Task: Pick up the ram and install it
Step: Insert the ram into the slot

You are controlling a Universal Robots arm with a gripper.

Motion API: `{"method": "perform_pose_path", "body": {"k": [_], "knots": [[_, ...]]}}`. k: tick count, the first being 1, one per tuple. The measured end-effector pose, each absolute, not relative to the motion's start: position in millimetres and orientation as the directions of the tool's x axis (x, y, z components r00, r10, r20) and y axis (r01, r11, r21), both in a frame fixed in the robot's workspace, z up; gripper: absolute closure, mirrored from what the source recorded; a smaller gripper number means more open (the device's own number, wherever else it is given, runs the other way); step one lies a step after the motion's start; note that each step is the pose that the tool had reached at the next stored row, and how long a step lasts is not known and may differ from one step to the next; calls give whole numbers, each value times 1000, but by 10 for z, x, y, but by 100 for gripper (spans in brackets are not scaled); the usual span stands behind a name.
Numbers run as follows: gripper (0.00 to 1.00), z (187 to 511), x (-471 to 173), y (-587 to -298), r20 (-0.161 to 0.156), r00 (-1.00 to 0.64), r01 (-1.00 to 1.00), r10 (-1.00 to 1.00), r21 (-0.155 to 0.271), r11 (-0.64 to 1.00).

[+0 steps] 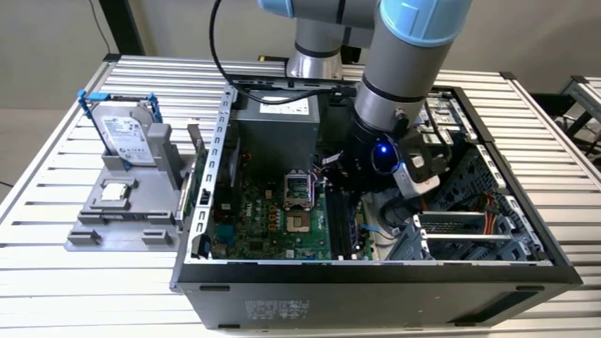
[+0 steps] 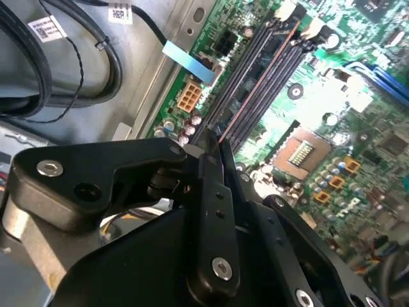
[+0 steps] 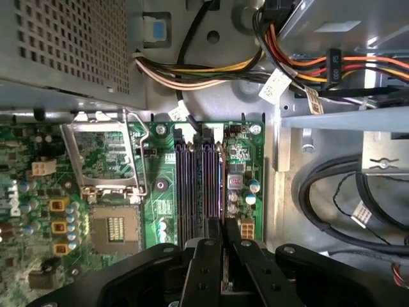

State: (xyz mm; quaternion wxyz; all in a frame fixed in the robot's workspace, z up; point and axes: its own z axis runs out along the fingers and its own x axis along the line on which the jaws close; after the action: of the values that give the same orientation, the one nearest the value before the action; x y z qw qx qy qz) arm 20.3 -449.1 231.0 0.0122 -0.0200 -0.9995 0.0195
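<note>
The ram (image 3: 224,252), a thin dark circuit-board stick seen edge-on, is clamped between the 2 black fingers of the gripper (image 3: 224,256), directly above the row of long black memory slots (image 3: 198,182) on the green motherboard (image 3: 102,211). In the second wrist view the gripper (image 2: 214,160) holds the stick's narrow edge (image 2: 225,137) in line with those slots (image 2: 259,83). In the exterior view the grey-and-blue robot arm (image 1: 399,84) reaches down into the open black computer case (image 1: 376,271) on a slatted metal table (image 1: 56,296). A silver hard drive with blue rails (image 1: 122,130) stands on a grey fixture on the exterior view's left.
</note>
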Motion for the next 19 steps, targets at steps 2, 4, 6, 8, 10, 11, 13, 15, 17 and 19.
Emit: {"method": "perform_pose_path", "body": {"k": [2, 4, 6, 8, 10, 11, 13, 15, 17, 19], "knots": [[100, 2314, 203, -4492, 23, -999, 39, 41, -53, 998], [100, 2316, 203, -4488, 22, -999, 39, 41, -79, 996], [100, 2313, 203, -4463, 22, -999, 39, 41, -87, 995], [100, 2300, 203, -4427, 22, -999, 38, 40, -91, 995], [100, 2279, 203, -4404, 22, -999, 29, 31, -95, 995], [100, 2268, 203, -4398, 21, -999, 24, 26, -98, 995], [100, 2247, 203, -4384, 21, -1000, 16, 18, -102, 995], [100, 2237, 203, -4376, 21, -1000, 13, 15, -106, 994], [100, 2228, 205, -4363, 21, -1000, 12, 14, -108, 994], [100, 2219, 205, -4358, 21, -1000, 12, 14, -109, 994]]}}
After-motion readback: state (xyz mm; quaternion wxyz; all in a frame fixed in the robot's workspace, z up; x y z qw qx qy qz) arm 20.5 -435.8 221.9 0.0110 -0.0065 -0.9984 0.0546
